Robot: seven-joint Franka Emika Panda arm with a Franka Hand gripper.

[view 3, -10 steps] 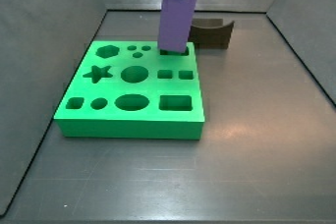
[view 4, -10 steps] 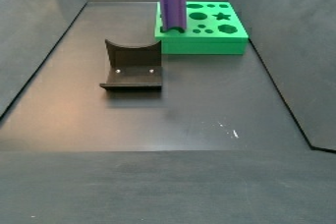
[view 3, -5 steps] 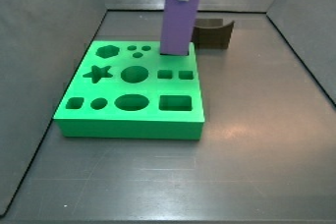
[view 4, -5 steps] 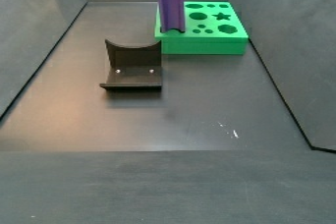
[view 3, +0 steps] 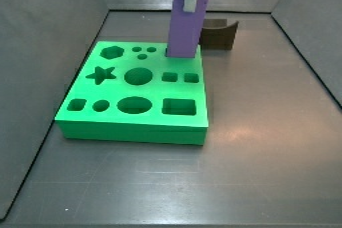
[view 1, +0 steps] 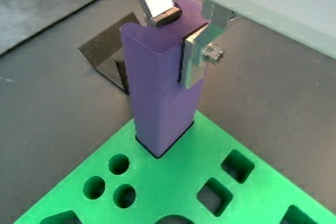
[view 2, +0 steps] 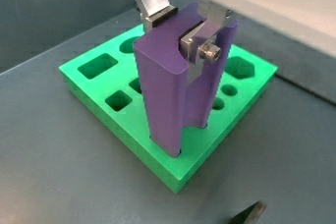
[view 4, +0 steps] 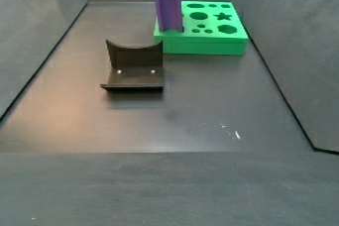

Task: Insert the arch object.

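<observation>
Gripper [view 1: 180, 33] clamps the purple column [view 1: 164, 90], now lowered into the green board [view 2: 118, 130]; arch object [view 4: 133, 67] untouched at 9 o'clock.

I log a green board [view 3: 134, 130] with star, round and square holes. A tall purple column [view 3: 185, 27] stands upright in its far right corner, with the gripper [view 1: 182, 29] clamping the column's top.

Gripper [view 1: 180, 33] clamped the column [view 1: 164, 85] upright over the board's [view 3: 134, 112] 1 o'clock corner; the fixture [view 4: 133, 67], possibly the arch object, sat just beyond that corner.
</observation>
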